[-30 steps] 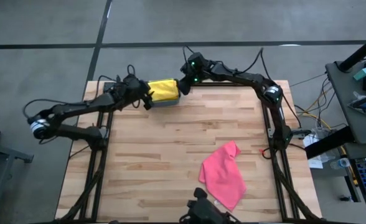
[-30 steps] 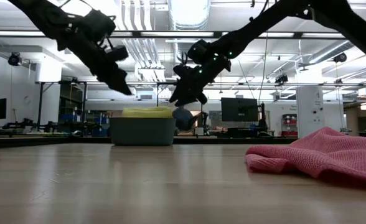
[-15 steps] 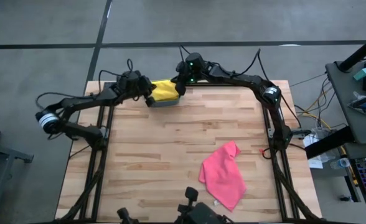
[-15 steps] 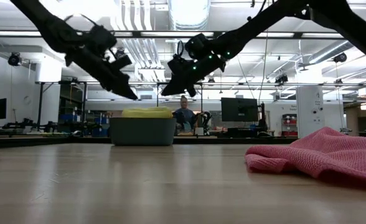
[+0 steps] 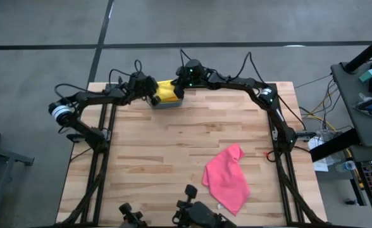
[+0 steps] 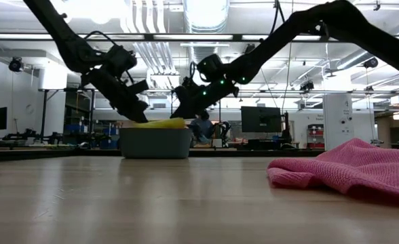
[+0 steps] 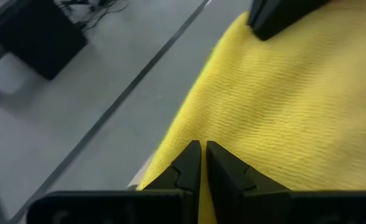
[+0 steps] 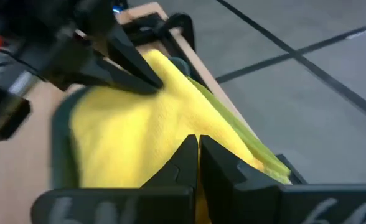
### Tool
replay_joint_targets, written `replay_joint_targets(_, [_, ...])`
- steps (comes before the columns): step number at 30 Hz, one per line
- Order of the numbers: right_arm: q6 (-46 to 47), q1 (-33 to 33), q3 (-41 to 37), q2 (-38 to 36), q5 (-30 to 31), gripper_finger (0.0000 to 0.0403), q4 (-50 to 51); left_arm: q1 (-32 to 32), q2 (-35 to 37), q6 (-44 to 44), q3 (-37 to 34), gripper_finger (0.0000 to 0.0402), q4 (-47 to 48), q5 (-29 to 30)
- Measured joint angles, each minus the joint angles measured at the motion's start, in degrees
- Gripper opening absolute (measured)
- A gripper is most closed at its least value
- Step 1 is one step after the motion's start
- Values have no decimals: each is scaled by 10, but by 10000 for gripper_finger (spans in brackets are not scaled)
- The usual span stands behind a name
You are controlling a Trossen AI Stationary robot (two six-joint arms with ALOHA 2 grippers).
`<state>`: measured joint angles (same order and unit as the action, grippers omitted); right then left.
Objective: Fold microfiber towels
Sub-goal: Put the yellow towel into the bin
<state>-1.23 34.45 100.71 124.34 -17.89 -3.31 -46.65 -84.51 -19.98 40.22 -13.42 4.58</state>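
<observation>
While legible writing escapes view, both end effectors pinch yellow towel (image 5: 166, 92).

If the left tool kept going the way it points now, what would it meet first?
The yellow towel: the left tool, shut, is already at its edge. Beyond the towel is probably the right tool, though depth is unclear.

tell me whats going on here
Both arms are at the bin at the table's far edge. The left gripper and right gripper are each shut on the yellow towel lying on top of it, one at each side. A pink towel lies crumpled on the table, untouched.
</observation>
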Motion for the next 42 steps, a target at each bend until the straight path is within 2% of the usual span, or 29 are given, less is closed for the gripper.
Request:
replay_joint_targets(10, [1,1,0,-4,14,8,18,-2,1,0,12,12,1,17])
replay_joint_targets(15, [-18,1,0,-33,14,8,52,5,45,1,13,12,16,18])
replay_joint_targets(20, [-49,-2,0,-60,14,8,104,21,106,3,9,12,78,16])
replay_joint_targets(25, [-69,-11,0,-75,9,8,164,50,144,22,-10,12,154,-28])
replay_joint_targets(27, [-67,-14,-2,-74,3,8,178,59,151,26,-28,12,154,-45])
replay_joint_targets(35, [-54,-38,-6,-33,-16,8,116,63,131,31,-80,12,59,-49])
replay_joint_targets(42, [-41,-38,-6,-9,-12,8,117,62,74,31,-82,12,48,-49])
